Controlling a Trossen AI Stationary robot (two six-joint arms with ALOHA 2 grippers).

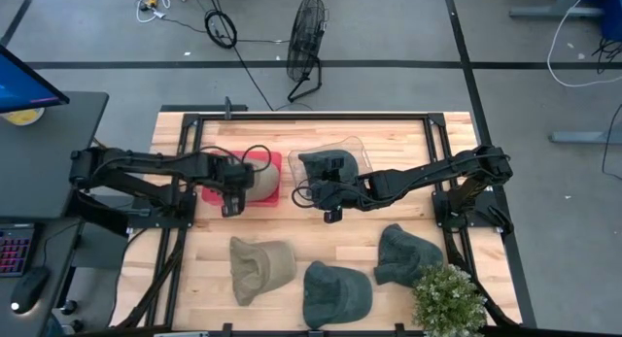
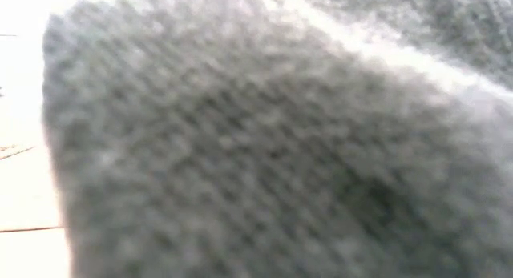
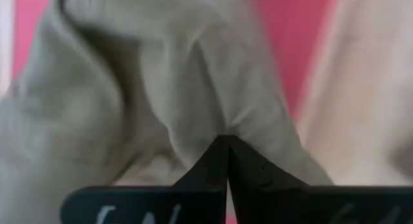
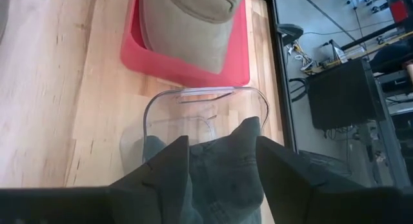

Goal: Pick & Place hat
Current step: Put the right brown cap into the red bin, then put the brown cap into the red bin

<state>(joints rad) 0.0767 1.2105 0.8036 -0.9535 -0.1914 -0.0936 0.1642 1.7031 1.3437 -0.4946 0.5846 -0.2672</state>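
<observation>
A tan hat (image 1: pixel 260 179) lies in the red tray (image 1: pixel 275 197). My left gripper (image 1: pixel 233 186) is over the tray's left part and closed at this hat (image 3: pixel 161 88). A dark grey hat (image 1: pixel 324 165) sits in the clear bin (image 1: pixel 358 148) to the right of the tray. My right gripper (image 1: pixel 333 185) hovers above it from the right side, its fingers closed partway and empty above the hat (image 4: pixel 222 169). The low view shows only grey knit fabric (image 2: pixel 256 150) close to the lens. I cannot tell how many layers of the tan hat's cloth (image 3: pixel 227 124), if any, are in my left gripper's pinch. The hat's body spreads out beyond the fingers over the red tray (image 3: pixel 303 30). My right gripper has none of the dark grey hat (image 4: pixel 226 153) between its two fingers (image 4: pixel 169 166), coming from the table's right side and slanting down. The hat lies inside the clear bin (image 4: pixel 206 95), below the fingertips.
Three more hats lie on the near part of the wooden table: a tan one (image 1: pixel 260 269), a dark grey one (image 1: pixel 337 290) and another dark grey one (image 1: pixel 408 252). A small potted plant (image 1: pixel 449 296) stands at the near right corner. Black frame rails (image 1: pixel 311 117) border the table.
</observation>
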